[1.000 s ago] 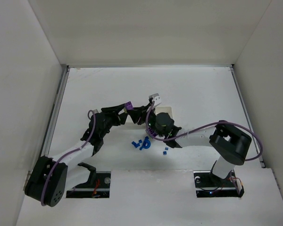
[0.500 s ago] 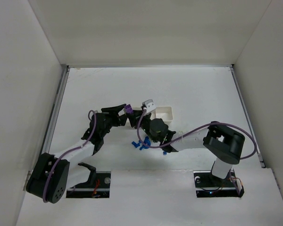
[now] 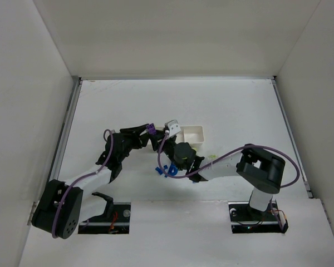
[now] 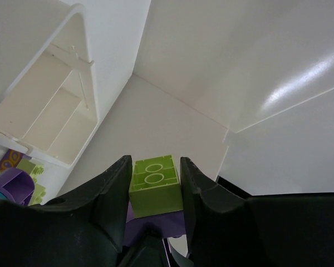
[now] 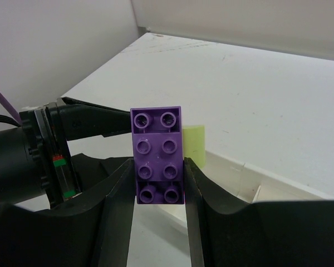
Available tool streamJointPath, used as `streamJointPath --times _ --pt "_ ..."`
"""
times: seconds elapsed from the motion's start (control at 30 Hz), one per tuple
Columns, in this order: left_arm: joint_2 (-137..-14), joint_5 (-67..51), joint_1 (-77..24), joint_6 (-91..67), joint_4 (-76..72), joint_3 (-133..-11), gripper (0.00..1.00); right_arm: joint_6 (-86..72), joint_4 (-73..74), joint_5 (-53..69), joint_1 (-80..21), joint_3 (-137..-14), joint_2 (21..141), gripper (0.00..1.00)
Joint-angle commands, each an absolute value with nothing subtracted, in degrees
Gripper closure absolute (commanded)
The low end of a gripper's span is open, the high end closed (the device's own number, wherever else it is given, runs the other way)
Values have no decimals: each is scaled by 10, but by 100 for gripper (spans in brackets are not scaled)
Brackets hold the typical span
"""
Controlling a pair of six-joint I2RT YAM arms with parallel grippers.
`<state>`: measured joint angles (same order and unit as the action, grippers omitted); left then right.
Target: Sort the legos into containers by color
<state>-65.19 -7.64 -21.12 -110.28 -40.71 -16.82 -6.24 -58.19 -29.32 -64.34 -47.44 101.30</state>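
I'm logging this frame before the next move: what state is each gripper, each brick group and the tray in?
left gripper: shut on the yellow-green brick.
right gripper: shut on the purple brick.
tray: upright, visible compartments empty.
blue legos: loose on the table, not yet sorted.

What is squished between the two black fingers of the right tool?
A purple plastic brick with eight studs, clamped in the right tool and sticking up past its fingertips. The right wrist view shows it.
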Motion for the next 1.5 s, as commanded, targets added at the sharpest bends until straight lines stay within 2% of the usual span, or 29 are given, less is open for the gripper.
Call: streamJointPath --times 0.0,0.3,0.7,0.87,1.13,1.47 --pt "-644 -109 -206 -1092 -512 -169 90 -77 -577 -275 -653 -469 996 73" --pt "-645 -99 -179 -1014 -488 -156 94 -140 -548 -220 -646 -432 915 74" --pt "-614 -89 -145 -921 -425 -158 96 -205 -510 -162 -611 -400 846 74" --pt "-606 -102 -144 -859 -411 -182 95 -212 -396 -162 -582 -420 796 74" --pt "-576 -61 -180 -677 -295 -235 95 -224 -191 -161 -529 -468 751 73" --pt "-571 56 -296 -483 -218 -279 93 -245 -192 -153 -491 -452 809 73"
